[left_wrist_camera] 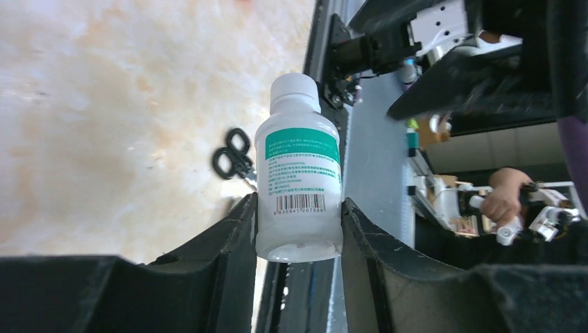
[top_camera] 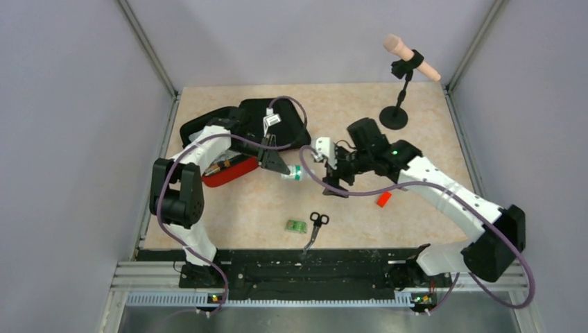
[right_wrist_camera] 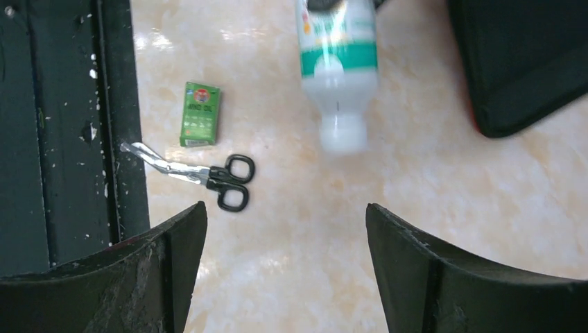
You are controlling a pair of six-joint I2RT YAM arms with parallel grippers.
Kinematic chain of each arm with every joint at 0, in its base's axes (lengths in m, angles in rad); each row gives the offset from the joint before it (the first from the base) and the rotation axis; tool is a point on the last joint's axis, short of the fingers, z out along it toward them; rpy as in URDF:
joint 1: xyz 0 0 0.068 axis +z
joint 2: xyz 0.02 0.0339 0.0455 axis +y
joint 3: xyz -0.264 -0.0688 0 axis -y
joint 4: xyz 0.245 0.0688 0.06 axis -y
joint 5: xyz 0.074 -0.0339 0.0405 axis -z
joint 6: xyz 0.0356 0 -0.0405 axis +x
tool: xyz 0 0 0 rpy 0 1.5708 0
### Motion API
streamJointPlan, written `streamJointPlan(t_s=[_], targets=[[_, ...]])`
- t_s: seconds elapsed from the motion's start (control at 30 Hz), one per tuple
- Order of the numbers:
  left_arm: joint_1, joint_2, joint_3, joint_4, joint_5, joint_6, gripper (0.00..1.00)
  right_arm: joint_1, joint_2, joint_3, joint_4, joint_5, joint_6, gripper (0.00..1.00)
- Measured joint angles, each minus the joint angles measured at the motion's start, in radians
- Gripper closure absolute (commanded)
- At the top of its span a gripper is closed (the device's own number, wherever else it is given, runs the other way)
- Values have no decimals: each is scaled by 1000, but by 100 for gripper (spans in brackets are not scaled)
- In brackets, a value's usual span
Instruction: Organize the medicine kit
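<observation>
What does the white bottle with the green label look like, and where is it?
The bottle is white, plastic by its look, with a round white cap, a green band on its label and a barcode under small print. The left hand pinches it near its bottom between two black fingers, cap pointing away. It is beside the open red medicine kit.

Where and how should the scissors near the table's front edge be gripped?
Probably grip the scissors across the closed blades just ahead of the black handle loops, coming straight down from above. They lie flat and closed, so only the narrow width offers opposing sides; the green box sits close beside the blade end.
</observation>
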Motion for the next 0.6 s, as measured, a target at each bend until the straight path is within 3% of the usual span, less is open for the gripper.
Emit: streamJointPlan(t_s=[0.23, 0.43, 0.6], targets=[[113, 4, 142, -242, -107, 213, 92, -134, -146, -11, -19, -27, 40, 18], [164, -97, 93, -200, -389, 270, 92, -137, -138, -84, -13, -34, 58, 18], [205, -210, 88, -198, -542, 365, 88, -138, -124, -88, -6, -38, 63, 19]])
